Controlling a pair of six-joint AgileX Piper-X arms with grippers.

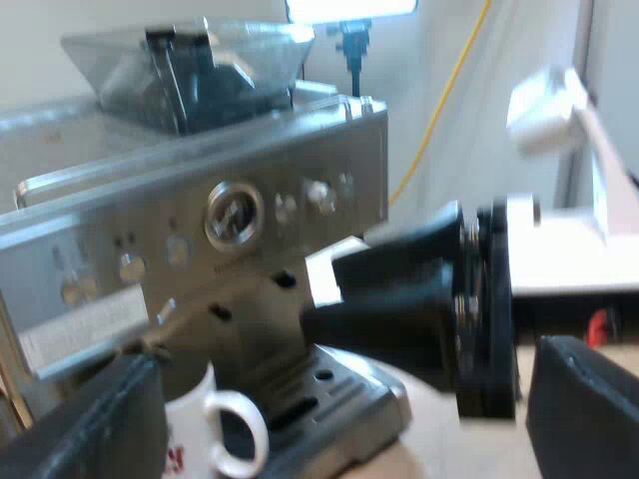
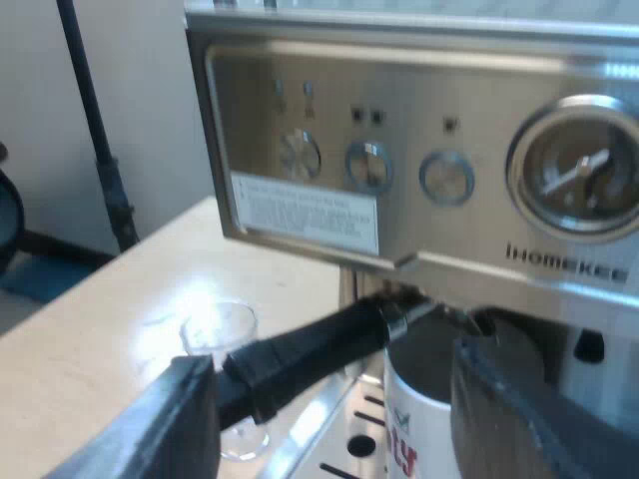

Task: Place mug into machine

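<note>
The white mug [image 2: 414,444] stands on the drip tray [image 2: 344,439] of the espresso machine [image 2: 419,120], under the locked holder's dark handle [image 2: 300,351]. A measuring glass [image 2: 220,334] sits on the table [image 2: 90,329] just beside the machine. The right gripper [image 2: 334,399] faces the mug with its fingers spread wide. The left gripper [image 1: 339,399] is equally wide and holds nothing.

IHOMEKEE on espresso machine [image 2: 479,235] front

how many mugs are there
1. The white mug stands on the espresso machine's drip tray, under the locked-in holder. More could be hidden behind the machine.
</note>
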